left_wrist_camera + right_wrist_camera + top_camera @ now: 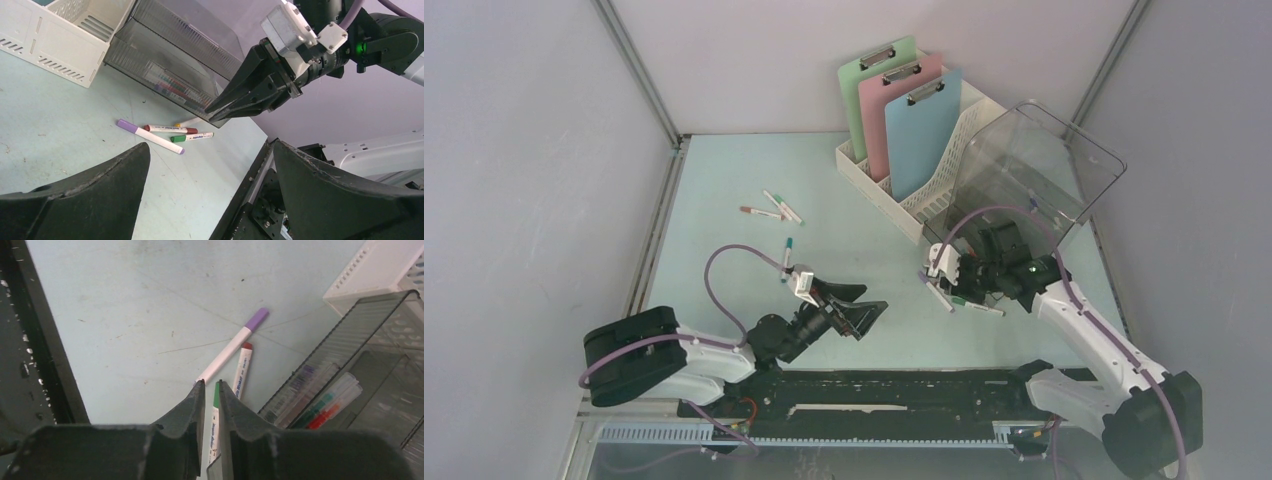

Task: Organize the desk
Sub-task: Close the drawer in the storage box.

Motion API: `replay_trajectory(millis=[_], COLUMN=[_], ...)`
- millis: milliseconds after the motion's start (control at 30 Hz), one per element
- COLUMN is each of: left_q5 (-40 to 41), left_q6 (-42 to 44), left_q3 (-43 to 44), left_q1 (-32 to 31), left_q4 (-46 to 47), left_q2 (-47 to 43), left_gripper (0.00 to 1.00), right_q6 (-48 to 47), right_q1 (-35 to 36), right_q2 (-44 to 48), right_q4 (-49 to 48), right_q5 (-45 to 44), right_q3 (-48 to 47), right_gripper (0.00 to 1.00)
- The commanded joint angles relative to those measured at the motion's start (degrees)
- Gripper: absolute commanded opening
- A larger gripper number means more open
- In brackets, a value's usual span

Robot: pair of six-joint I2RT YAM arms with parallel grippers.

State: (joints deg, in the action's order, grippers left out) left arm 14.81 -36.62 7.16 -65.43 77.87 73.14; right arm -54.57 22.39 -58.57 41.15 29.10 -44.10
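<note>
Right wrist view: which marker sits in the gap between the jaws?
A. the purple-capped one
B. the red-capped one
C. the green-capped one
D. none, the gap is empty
C: the green-capped marker runs up through the narrow gap between the jaws of the right gripper, while the purple-capped marker and the red-capped marker lie beyond the tips on the desk.

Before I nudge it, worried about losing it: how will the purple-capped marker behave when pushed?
The purple-capped marker looks round, so it probably rolls on the smooth desk. Its slim plastic body is likely stiff and light.
</note>
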Motion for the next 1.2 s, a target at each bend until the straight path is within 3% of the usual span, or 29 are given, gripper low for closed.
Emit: replay_trajectory(millis=[0,333,767,1167], left_q5=[0.6,0.2,-1.1,0.7], left_q6=[-0.3,-1.3,-2.2,-0.4], left_q3=[0.6,1.4,2.5,3.5], left_q1=[0.5,2.0,3.3,3.6], left_q4=[1.1,1.1,0.7,-9.4], left_q2=[1.0,2.7,4.3,-1.1], left_gripper=[1.0,1.0,1.0,1.0], right_q6=[2.9,5.9,8.1,11.1], right_q1=[1.3,5.7,7.7,3.3], right_q2=[-0.8,-4.7,-9.1,-9.5], right_q4=[-3.8,-5.2,-6.8,-10.8], right_q5=[-5.4,-14.0,-24.9,-34.4], right_q3=[0.5,0.6,0.6,0.6], right_gripper=[0.2,0.07,0.04,0.04])
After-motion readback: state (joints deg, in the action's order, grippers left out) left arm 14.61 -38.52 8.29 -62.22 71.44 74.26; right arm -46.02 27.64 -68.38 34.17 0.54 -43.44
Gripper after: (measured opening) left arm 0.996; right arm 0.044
